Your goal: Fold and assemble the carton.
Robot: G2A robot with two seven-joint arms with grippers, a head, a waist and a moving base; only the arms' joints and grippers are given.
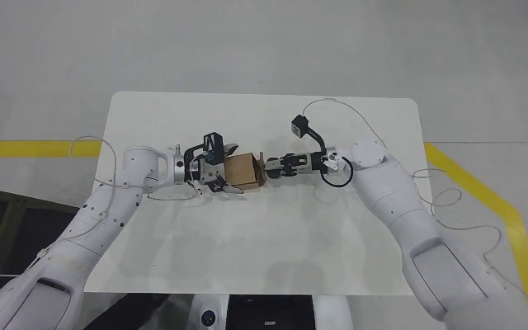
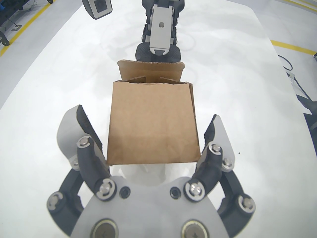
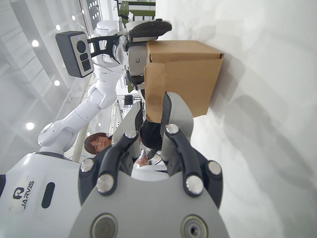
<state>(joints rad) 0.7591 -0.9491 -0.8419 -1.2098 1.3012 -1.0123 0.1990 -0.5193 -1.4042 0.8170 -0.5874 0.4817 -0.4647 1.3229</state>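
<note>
A small brown carton [image 1: 243, 170] lies on its side in the middle of the white table [image 1: 264, 247]. Its end toward my right arm has its flaps open. My left gripper [image 1: 228, 171] is at the carton's other end. In the left wrist view it [image 2: 148, 122] stands open, one finger on each side of the carton [image 2: 153, 125] with small gaps. My right gripper [image 3: 152, 107] is nearly shut at the carton's outer end flap [image 3: 154, 85]. In the left wrist view this gripper [image 2: 158, 53] sits just behind the flap's edge [image 2: 151, 64].
Free tabletop lies on every side of the carton, toward the near edge [image 1: 247, 290] and the far edge [image 1: 264, 96]. Thin white cables [image 1: 82, 145] loop off both arms at the table's sides.
</note>
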